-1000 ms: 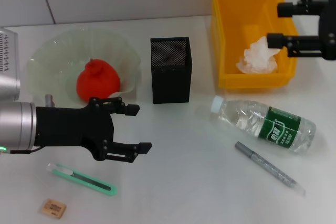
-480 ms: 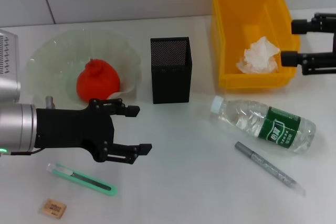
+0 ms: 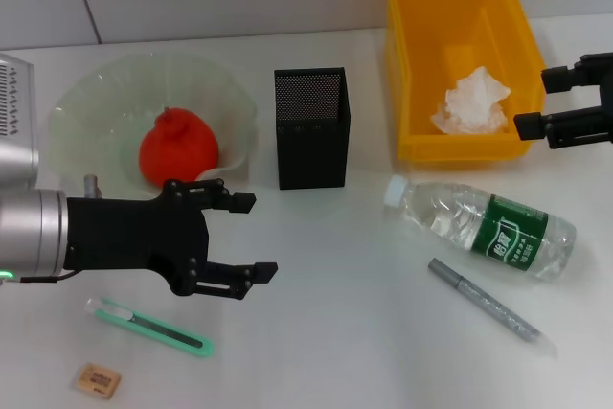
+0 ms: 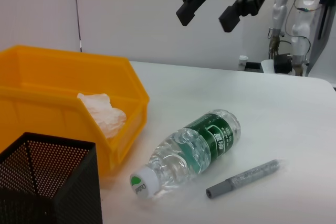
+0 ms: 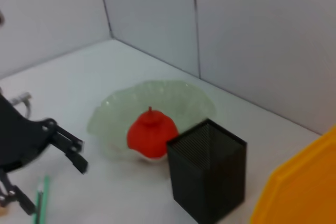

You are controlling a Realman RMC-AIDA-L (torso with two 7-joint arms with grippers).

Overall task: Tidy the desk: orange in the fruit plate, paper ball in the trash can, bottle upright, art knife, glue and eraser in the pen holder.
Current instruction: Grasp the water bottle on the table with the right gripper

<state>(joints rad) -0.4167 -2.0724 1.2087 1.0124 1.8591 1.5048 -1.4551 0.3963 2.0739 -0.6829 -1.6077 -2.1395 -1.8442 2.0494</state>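
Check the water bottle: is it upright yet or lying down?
Lying down. The bottle rests on its side on the desk, white cap pointing toward the pen holder, beside the glue.

- orange point(image 3: 179, 147) sits in the fruit plate point(image 3: 96, 93), back left of the worktop point(image 3: 335, 332)
- pen holder point(image 3: 311, 127) stands just right of the plate, roughly mid-worktop
- trash can point(image 3: 455, 55) is back right, with the paper ball point(image 3: 471, 102) inside it
- bottle point(image 3: 484, 226) lies on its side in front of the trash can, cap toward the pen holder
- glue point(image 3: 490, 306) lies just in front of the bottle
- art knife point(image 3: 148, 327) is front left, eraser point(image 3: 99, 380) a bit nearer the front edge
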